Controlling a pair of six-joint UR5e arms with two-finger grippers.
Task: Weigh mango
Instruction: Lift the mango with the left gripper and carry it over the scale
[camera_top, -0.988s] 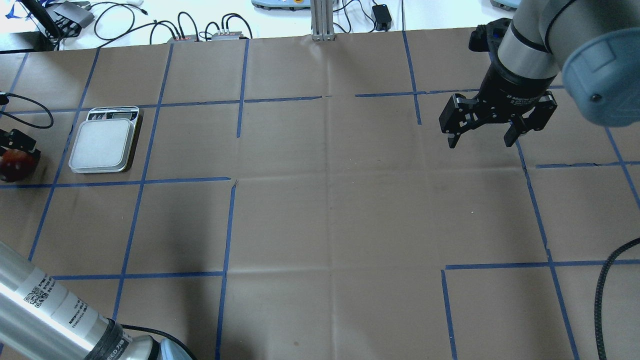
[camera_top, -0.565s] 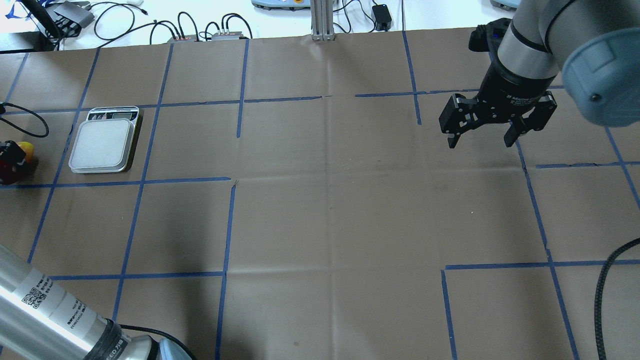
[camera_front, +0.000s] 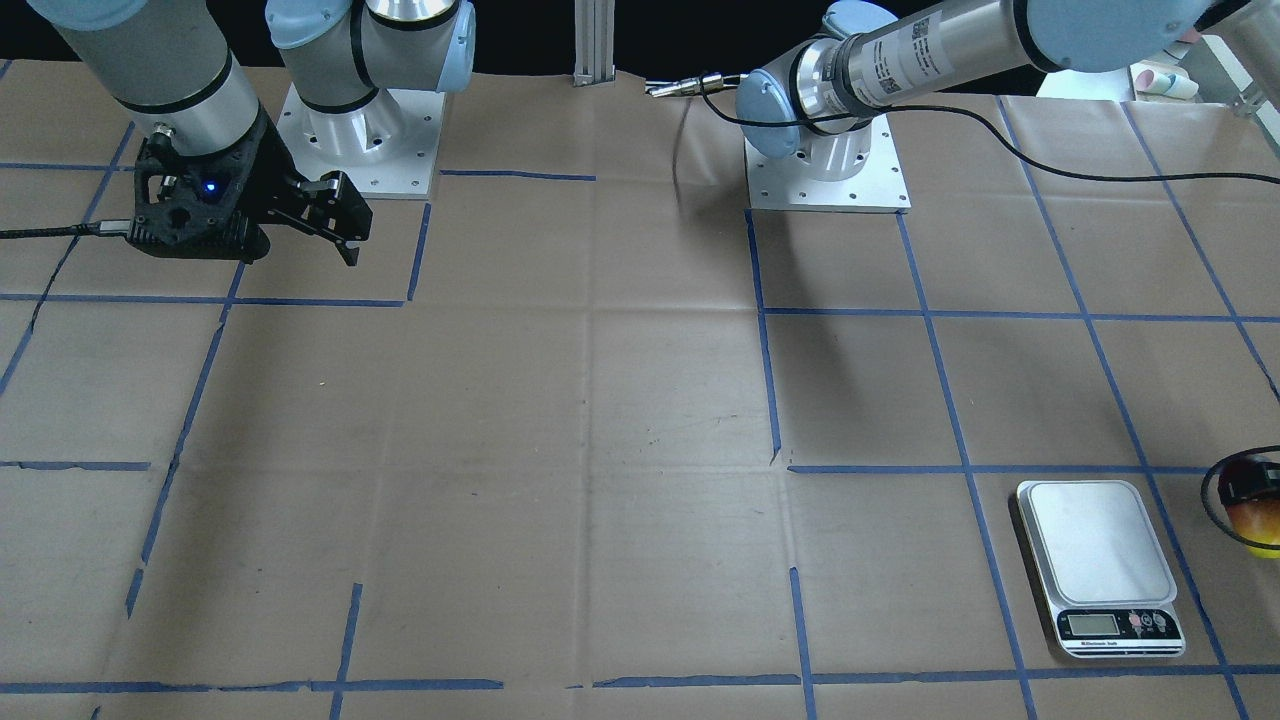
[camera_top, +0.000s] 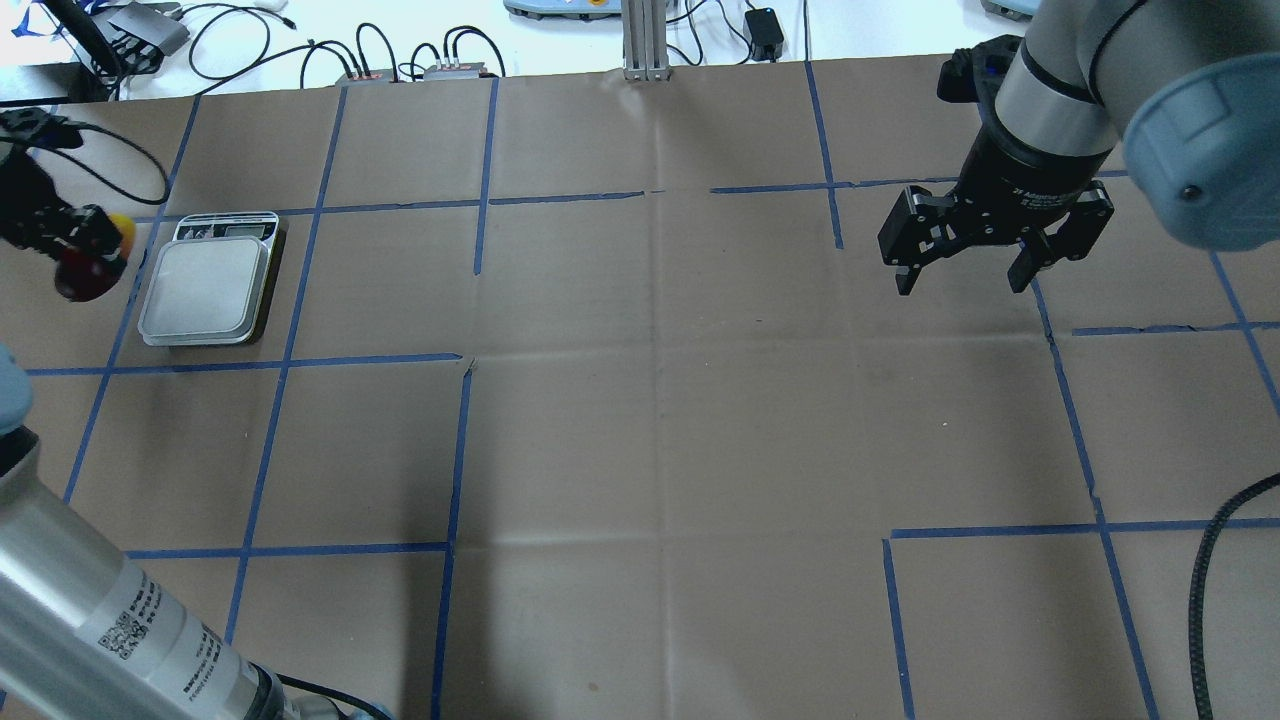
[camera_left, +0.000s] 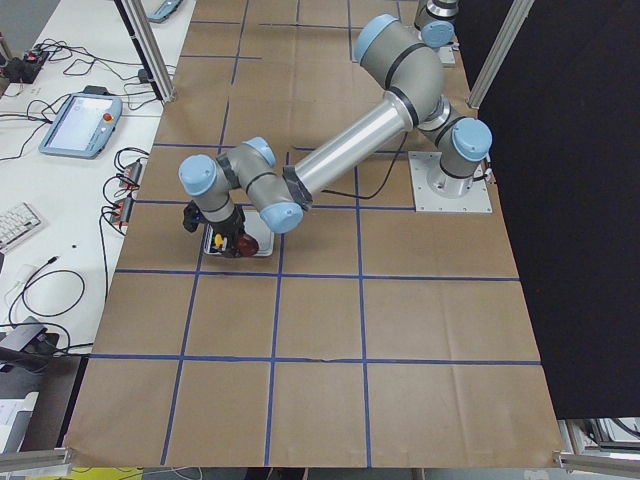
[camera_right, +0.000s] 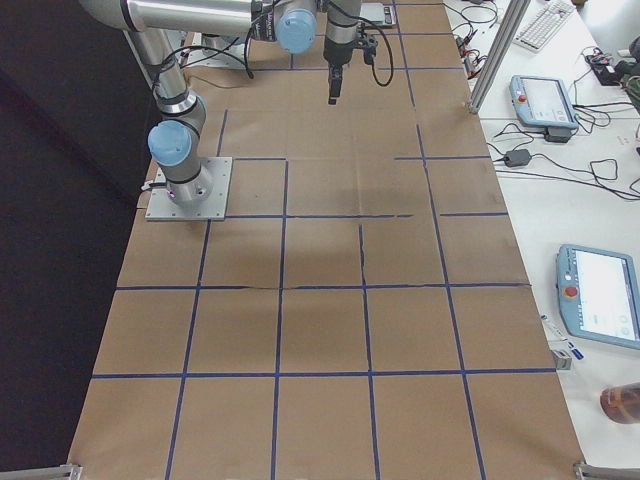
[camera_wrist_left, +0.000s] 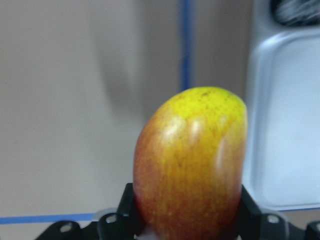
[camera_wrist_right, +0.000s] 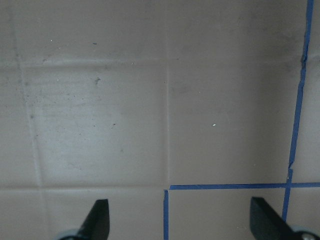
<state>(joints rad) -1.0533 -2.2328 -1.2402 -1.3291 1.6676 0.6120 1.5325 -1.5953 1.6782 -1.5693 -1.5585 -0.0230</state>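
Note:
The mango (camera_top: 80, 275), red at one end and yellow at the other, is held off the table in my left gripper (camera_top: 92, 252), which is shut on it just left of the scale (camera_top: 205, 290). In the left wrist view the mango (camera_wrist_left: 192, 165) stands up between the fingers (camera_wrist_left: 252, 215), with the scale's white platform (camera_wrist_left: 285, 125) to its right. The front view shows the mango (camera_front: 1258, 520) at the right edge, beside the scale (camera_front: 1098, 560). My right gripper (camera_top: 960, 280) is open and empty, hovering far right, above bare paper.
Brown paper with blue tape lines covers the table (camera_top: 660, 400). Cables and small boxes (camera_top: 400, 65) lie along the far edge, and a metal post (camera_top: 645, 40) stands at the far centre. A black cable (camera_top: 1215, 580) hangs at the right.
My left gripper has moved with the mango, from the table's left edge toward the far side and closer to the scale. The right arm has not moved.

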